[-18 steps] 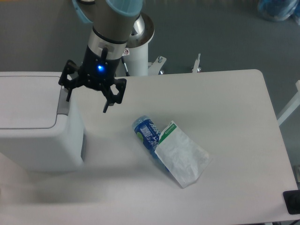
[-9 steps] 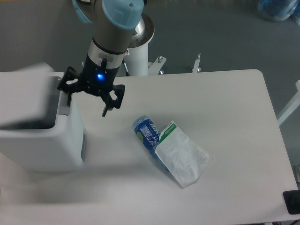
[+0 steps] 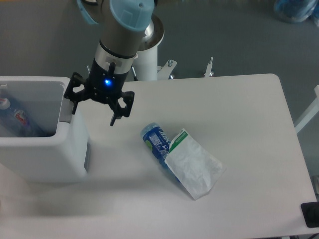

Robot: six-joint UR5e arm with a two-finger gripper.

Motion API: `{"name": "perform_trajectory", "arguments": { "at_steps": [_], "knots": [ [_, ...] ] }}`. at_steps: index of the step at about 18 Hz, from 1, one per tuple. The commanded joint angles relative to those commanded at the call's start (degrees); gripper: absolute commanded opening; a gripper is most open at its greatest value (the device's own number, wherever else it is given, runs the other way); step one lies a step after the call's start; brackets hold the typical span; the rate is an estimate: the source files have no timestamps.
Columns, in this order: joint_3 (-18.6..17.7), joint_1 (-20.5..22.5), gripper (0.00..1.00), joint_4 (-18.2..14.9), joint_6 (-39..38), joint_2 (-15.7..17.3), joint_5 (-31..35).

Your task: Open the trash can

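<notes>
The large white trash can [image 3: 45, 159] stands at the table's left edge with its top open; the lid is out of view. Inside I see a bottle with a red-and-white label [image 3: 17, 119]. Its grey push strip [image 3: 66, 107] runs along the right rim. My gripper [image 3: 94, 115] is open and empty, hanging over the can's right rim, with one fingertip right at the grey strip and the other over the table.
A crushed blue bottle [image 3: 155, 140] lies mid-table, partly under a clear plastic bag [image 3: 193, 167] with a green strip. The robot's white pedestal [image 3: 147, 55] stands behind the table's far edge.
The trash can's lid has swung up and away; it was shut one second ago, blurred in motion half a second ago, and the can's inside now shows. The gripper has barely moved.
</notes>
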Motion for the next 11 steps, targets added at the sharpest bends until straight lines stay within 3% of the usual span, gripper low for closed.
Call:
{"name": "perform_trajectory", "arguments": {
  "at_steps": [2,5,11],
  "knots": [
    [1.0,3.2,1.00,1.9,0.3,-1.2,0.0],
    [2.4,6.0,1.00,2.2,1.1,-3.5,0.1],
    [0.3,14.2,1.00,2.0,14.4,-4.2,5.2]
  ]
}}
